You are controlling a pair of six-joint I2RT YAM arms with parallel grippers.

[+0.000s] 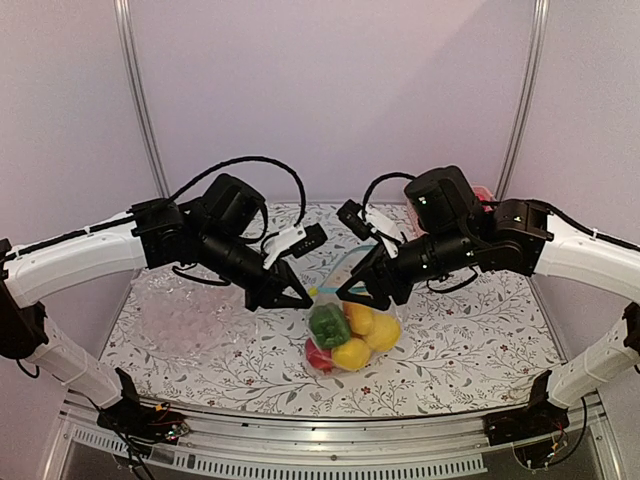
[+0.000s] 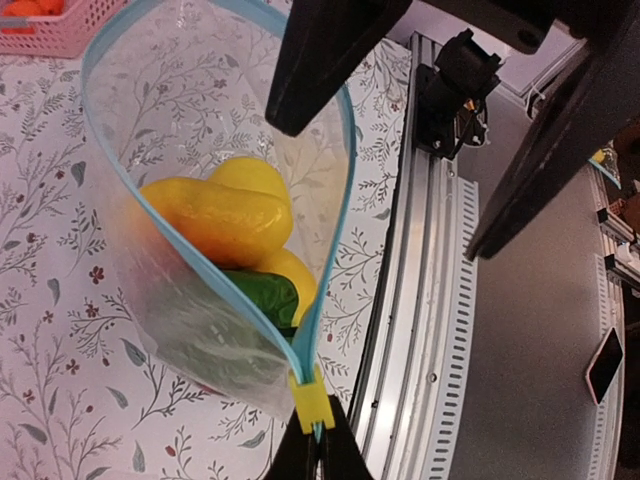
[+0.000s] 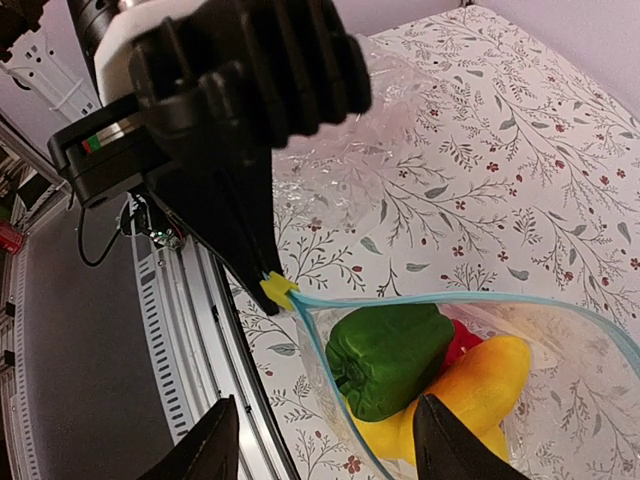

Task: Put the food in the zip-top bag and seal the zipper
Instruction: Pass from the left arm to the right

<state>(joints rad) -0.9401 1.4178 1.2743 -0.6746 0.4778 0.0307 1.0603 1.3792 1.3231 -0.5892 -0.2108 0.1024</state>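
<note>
The zip-top bag point(image 1: 350, 335) lies near the table's middle front and holds a green pepper point(image 1: 327, 325), yellow food point(image 1: 372, 328) and a red piece point(image 1: 318, 355). Its blue-teal zipper point(image 2: 335, 190) stands open in a wide loop, with a yellow slider point(image 2: 311, 398) at the near end. My left gripper point(image 2: 316, 458) is shut on the bag's end just behind the slider; it also shows in the top view point(image 1: 303, 297). My right gripper point(image 3: 332, 450) is open and empty, above the bag's mouth, jaws either side of the bag's zipper edge.
Other crinkled clear plastic point(image 1: 185, 320) lies at the left of the table. A pink lattice basket point(image 2: 50, 25) stands at the back right. The table's metal front rail point(image 2: 430, 330) runs close to the bag. The floral cloth point(image 1: 470, 340) covers the table.
</note>
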